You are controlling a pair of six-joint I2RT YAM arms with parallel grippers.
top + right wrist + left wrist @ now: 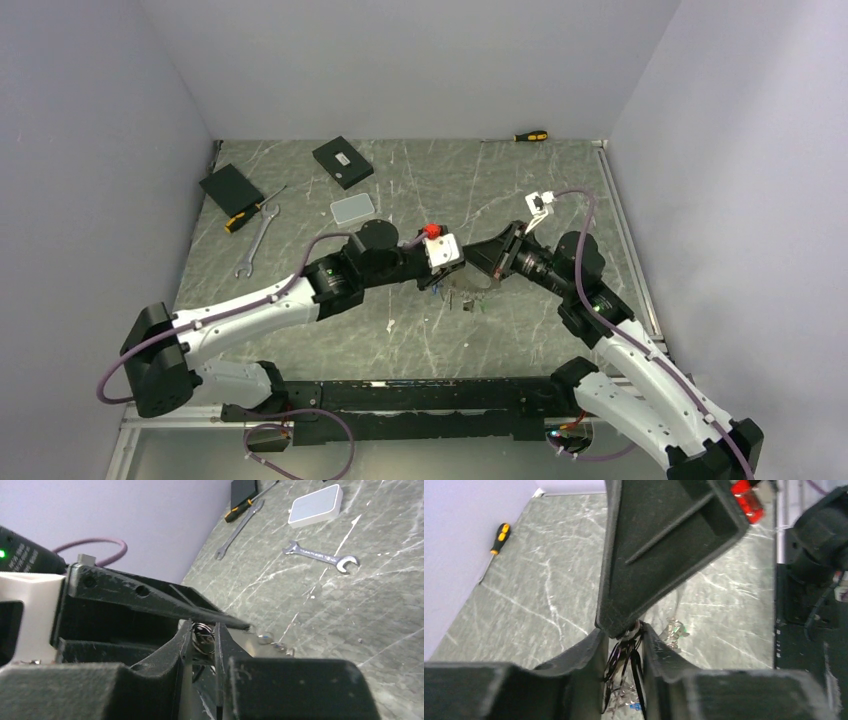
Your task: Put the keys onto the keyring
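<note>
The left gripper point(447, 282) and right gripper point(478, 272) meet tip to tip over the middle of the bench point(560, 180), closing that gap. Far left is cluttered: wrench point(256, 240), screwdriver point(250, 213), black box point(231, 187), second black box point(342, 161), white box point(352, 208). Far right offers passage.

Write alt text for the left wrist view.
The left claw straddles a thin dark-grey wire keyring hung with small silver metal keys, and the black right claw meets it from the frame's top. Beyond, loose green-tagged keys and a yellow-and-black screwdriver lie on the grey marbled table.
</note>
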